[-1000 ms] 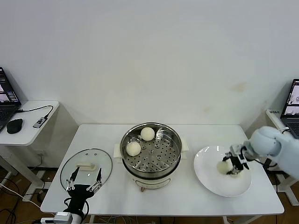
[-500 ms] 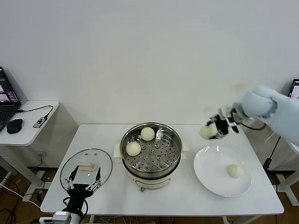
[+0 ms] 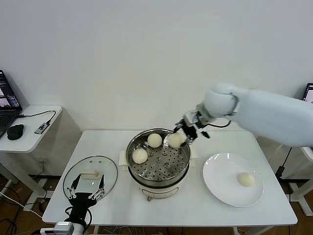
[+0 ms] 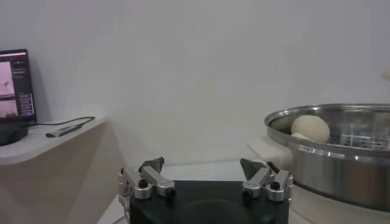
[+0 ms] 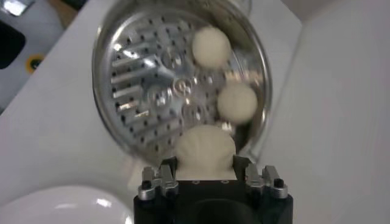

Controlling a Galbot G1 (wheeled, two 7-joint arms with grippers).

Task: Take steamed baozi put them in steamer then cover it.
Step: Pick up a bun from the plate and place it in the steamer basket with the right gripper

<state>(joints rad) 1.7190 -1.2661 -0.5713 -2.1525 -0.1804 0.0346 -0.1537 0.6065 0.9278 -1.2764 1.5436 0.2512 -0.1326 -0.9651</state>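
Note:
The steamer stands mid-table with two baozi inside, one at the back and one at the left. My right gripper is shut on a third baozi and holds it over the steamer's far right rim. A fourth baozi lies on the white plate. The glass cover with its white handle lies flat left of the steamer. My left gripper is open, raised well above the table's front edge near the cover.
A side desk with a mouse and laptop stands at far left. Another laptop shows at the right edge. The steamer's wall rises close to my left gripper.
My right gripper lifted a baozi off the plate and carried it left, from over the plate to above the steamer's far right rim. The left arm stayed put.

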